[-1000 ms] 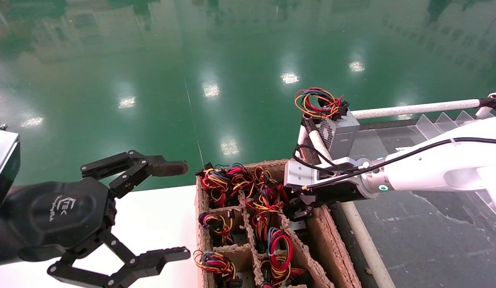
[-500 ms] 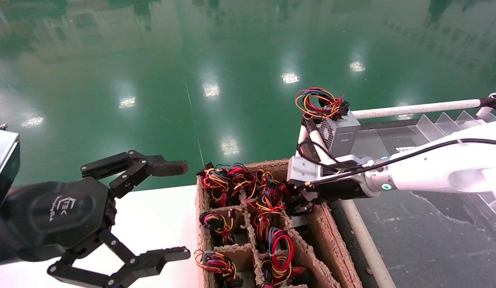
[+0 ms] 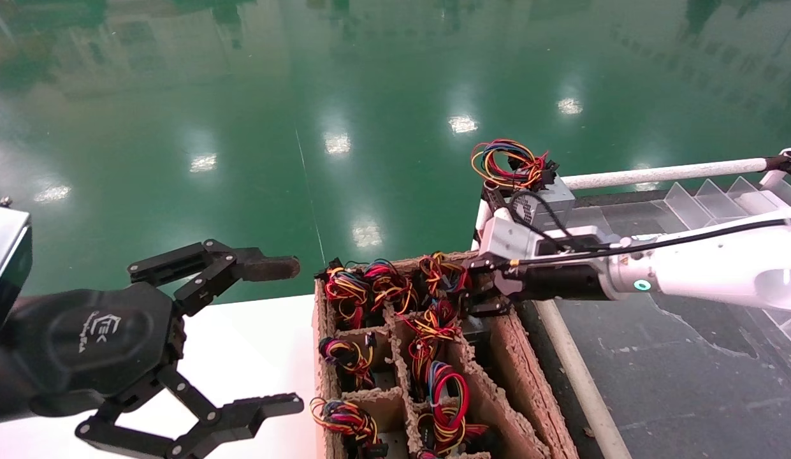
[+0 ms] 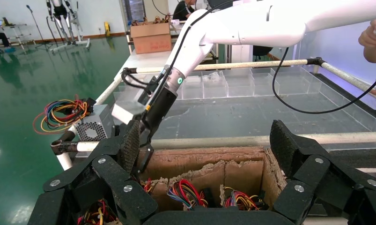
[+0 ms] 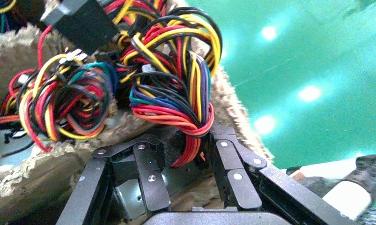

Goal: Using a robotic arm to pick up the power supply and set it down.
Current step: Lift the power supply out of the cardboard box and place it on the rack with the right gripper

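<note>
The right gripper (image 5: 188, 152) is clamping its fingers (image 5: 151, 161) on the wire bundle (image 5: 186, 101) of the power supply (image 3: 449, 284) — lifting height unclear — at the far corner of the cardboard crate (image 3: 522, 376). The left gripper (image 3: 268, 335) is hanging open over the white table (image 3: 255, 344), well apart.

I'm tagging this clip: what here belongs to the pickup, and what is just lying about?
In the job:
- right black claw gripper, shut on the wire bundle
- small grey metal power supply's wire bundle

Lying about:
- left black claw gripper, open, parked
- grey fan-grille box
- brown cardboard divider crate
</note>
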You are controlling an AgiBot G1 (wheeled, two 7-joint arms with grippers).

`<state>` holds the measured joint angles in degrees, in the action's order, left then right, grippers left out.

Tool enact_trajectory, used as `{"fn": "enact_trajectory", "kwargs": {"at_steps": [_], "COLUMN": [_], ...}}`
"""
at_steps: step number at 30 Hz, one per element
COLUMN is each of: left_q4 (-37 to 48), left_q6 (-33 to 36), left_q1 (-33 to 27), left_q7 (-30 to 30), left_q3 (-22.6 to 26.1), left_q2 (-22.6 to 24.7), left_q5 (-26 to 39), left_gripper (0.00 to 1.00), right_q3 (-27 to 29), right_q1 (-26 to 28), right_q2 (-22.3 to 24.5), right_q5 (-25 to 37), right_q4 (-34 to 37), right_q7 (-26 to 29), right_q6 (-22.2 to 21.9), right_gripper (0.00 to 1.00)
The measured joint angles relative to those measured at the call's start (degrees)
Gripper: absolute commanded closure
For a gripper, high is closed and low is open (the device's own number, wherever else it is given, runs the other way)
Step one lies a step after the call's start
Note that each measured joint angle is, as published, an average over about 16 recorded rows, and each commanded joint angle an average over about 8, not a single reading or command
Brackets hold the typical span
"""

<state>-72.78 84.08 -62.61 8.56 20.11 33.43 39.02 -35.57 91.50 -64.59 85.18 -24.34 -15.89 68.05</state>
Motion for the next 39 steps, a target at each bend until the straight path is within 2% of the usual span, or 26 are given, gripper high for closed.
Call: {"fn": "enact_trajectory", "kwargs": {"at_steps": [23, 39], "left_q4": [0.0, 0.0], "left_q6": [0.0, 0.0], "left_q1": [0.0, 0.0], "left_q7": [0.0, 0.0], "left_q3": [0.0, 0.0], "left_q2": [0.0, 0.0], "left_q5": [0.0, 0.0], "left_gripper": [0.00, 0.00], "right_q3": [7.7, 11.2], "right_q1": [-0.3, -0.8], "right_q2": [8.2, 13.8], "right_q5": [-10.7, -14.6], "right_q4": [-12.9, -20.9], "right_q7": [5.1, 10.0], "right_q6": [1.2, 0.6], "right_gripper": [1.00, 1.00]}}
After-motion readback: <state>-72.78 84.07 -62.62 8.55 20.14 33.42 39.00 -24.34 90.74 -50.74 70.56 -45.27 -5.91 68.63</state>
